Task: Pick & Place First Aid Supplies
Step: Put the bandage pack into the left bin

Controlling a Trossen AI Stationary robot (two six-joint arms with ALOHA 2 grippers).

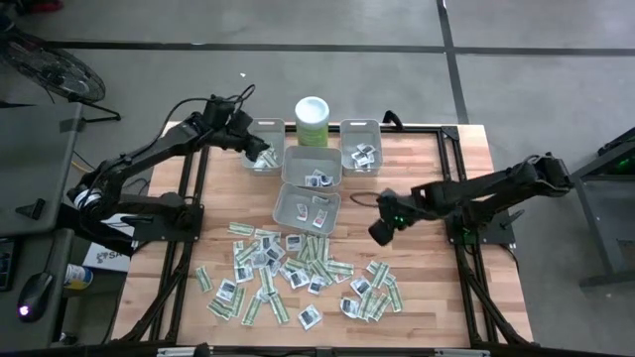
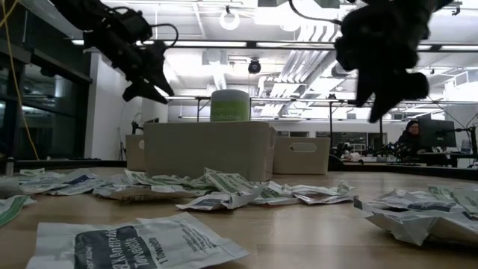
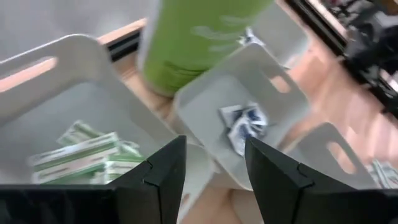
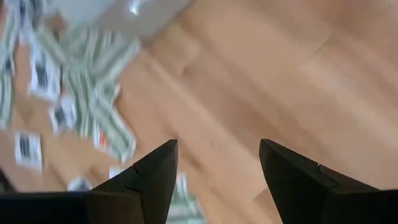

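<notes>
Nearest the front edge of the wooden table (image 1: 417, 297), the first aid supplies (image 1: 288, 273) lie loose in a wide scatter: narrow green-white strips and small white squares with dark print, overlapping in places. A second, smaller clump sits toward the right front. The low view shows crumpled packets right up against the camera.

Behind the scatter stand four grey bins. The front bin (image 1: 306, 205) holds a few white squares; the middle bin (image 1: 313, 167) behind it holds a few more. The left rear bin (image 1: 264, 147) holds green-white strips (the left wrist view shows them stacked along one wall). The right rear bin (image 1: 361, 145) holds several white squares. Between the two rear bins stands a pale green canister (image 1: 312, 120) with a white lid.

The left gripper (image 1: 260, 154) hangs over the left rear bin, jaws parted and holding nothing. The right gripper (image 1: 380, 231) hovers above bare wood just right of the front bin, its fingers spread wide and empty.

The right half of the table is mostly bare wood, giving that arm free room. A black frame borders the table. Beyond lies grey floor; in the low view a person sits at a monitor (image 2: 435, 134) far off.
</notes>
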